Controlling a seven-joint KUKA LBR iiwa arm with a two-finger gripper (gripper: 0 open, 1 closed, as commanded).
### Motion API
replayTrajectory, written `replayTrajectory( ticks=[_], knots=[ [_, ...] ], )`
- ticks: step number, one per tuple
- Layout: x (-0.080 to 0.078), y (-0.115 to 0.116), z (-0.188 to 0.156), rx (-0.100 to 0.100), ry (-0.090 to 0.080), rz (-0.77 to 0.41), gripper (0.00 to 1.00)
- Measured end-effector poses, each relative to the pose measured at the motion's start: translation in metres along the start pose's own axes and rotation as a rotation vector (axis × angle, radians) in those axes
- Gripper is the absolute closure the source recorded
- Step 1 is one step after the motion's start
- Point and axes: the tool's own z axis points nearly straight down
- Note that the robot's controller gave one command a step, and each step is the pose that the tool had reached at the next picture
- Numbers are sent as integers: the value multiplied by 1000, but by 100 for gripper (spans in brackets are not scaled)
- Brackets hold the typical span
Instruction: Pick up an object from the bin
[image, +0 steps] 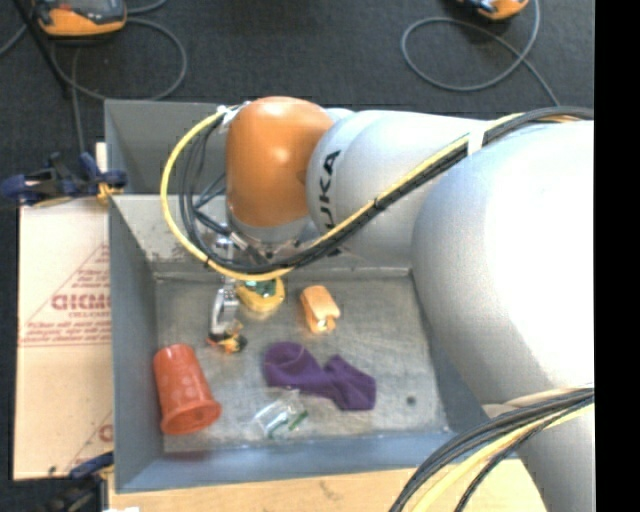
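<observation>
**A:** Where is the claw?

**B:** The claw (224, 318) hangs low over the back left of the grey bin's (130, 300) floor. I cannot tell whether it is open or closed.

**A:** What lies there?

**B:** A small black-and-yellow object (230, 343) sits at its tip, with a round yellow object (262, 297) just beside. An orange cup (183, 392) and a purple cloth (320, 378) lie nearer the front.

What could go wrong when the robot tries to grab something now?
The gripper sits low beside a small dark-and-yellow thing, with a yellow thing partly under the wrist. It might push one away instead of catching it. The orange-red cup lies on its side nearby, so a bump could probably roll it.
</observation>
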Motion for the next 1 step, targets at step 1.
replayTrajectory(
  ticks=[1],
  knots=[
    [-2, -1, -5, -1, -8, 3, 0]
  ],
)
